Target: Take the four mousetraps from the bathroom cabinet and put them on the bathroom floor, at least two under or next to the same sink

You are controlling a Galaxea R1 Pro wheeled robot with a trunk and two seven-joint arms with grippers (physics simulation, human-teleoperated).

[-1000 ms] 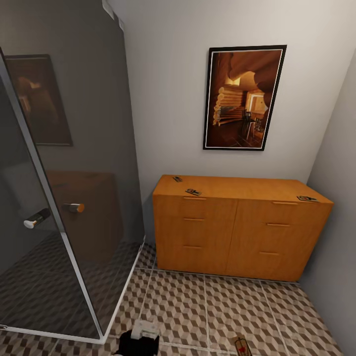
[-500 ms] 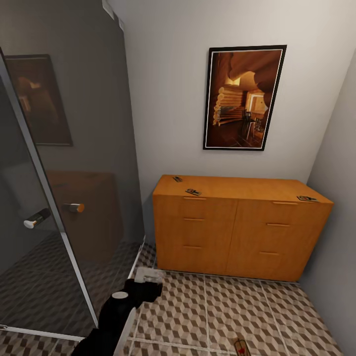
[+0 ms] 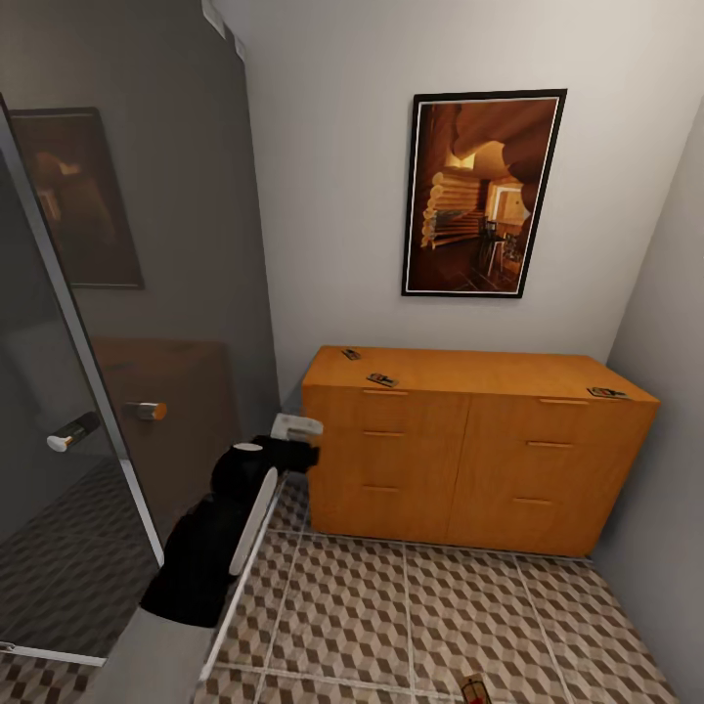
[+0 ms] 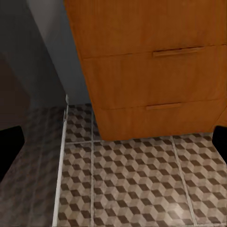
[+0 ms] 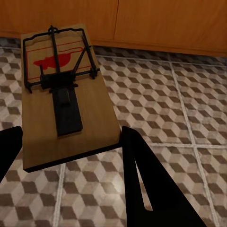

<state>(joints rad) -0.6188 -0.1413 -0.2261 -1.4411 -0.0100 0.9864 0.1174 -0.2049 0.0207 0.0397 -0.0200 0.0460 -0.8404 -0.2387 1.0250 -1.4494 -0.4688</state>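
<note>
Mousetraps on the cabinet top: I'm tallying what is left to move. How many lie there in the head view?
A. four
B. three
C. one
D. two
B: three mousetraps lie on the cabinet top, two near its left end and one at the right edge.

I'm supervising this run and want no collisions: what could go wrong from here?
1. The left gripper hangs open beside the cabinet corner, below its top; lifting toward the mousetraps might clip the edge.
2. The left arm lies beside the glass shower door; a swing could hit it.
3. The right gripper seems to grip one mousetrap at its end only; it might slip.
</note>
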